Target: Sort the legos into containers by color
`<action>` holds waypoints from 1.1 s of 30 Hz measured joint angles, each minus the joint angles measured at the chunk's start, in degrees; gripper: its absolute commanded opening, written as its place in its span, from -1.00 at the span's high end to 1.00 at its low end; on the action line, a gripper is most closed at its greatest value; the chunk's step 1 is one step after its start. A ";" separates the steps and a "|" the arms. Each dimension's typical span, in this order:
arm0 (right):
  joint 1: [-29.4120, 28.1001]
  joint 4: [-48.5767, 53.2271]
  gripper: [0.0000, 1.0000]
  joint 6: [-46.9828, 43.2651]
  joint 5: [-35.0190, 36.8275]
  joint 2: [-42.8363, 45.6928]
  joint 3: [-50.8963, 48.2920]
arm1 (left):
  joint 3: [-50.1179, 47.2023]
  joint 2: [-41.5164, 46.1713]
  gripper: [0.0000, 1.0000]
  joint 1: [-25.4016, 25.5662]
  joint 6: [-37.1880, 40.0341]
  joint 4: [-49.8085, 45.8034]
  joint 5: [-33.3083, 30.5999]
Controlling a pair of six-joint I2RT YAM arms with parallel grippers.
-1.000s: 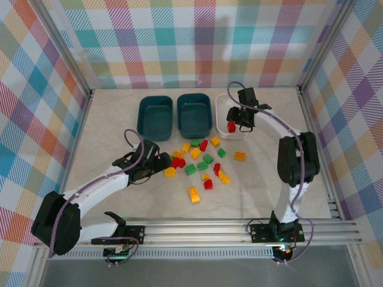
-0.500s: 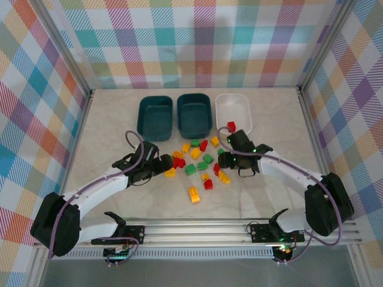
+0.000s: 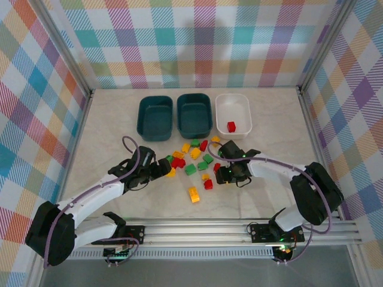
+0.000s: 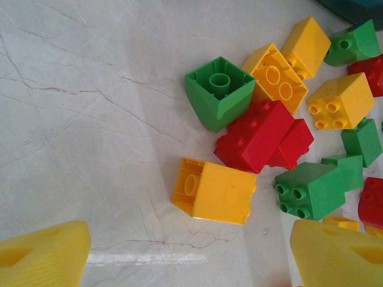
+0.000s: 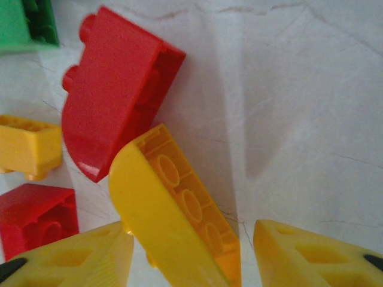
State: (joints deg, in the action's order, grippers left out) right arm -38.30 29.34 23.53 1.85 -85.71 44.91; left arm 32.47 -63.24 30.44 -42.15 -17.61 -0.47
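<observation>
Right wrist view: right pincer [image 5: 191, 260], apart, straddles a tilted yellow lego [image 5: 158, 203]; grasp step. Next probably requires closing squarely. Left pincer [image 4: 190, 257] apart.

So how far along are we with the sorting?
Barely started. Done: one red brick sits in the white bin. In hand: the right jaws stand open around a yellow brick, not yet gripped. To do: both teal bins look empty, and the pile lies on the table.
</observation>
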 measured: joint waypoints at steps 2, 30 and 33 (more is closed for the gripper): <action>-0.04 -0.17 0.09 -0.52 0.00 -1.16 0.15 | 0.00 0.00 -0.74 0.00 0.00 0.00 0.00; 0.11 -1.73 0.59 -6.36 8.57 -13.70 33.64 | 1.68 -0.59 -0.83 -7.74 0.61 -2.40 -3.21; 0.81 -2.58 0.56 -7.85 8.70 -24.30 44.41 | 1.99 -1.05 -0.82 -8.94 0.68 -3.34 -1.77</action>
State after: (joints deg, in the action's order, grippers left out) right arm -37.50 26.76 15.68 10.55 -110.02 89.32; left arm 34.46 -64.29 21.50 -41.47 -20.95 -2.24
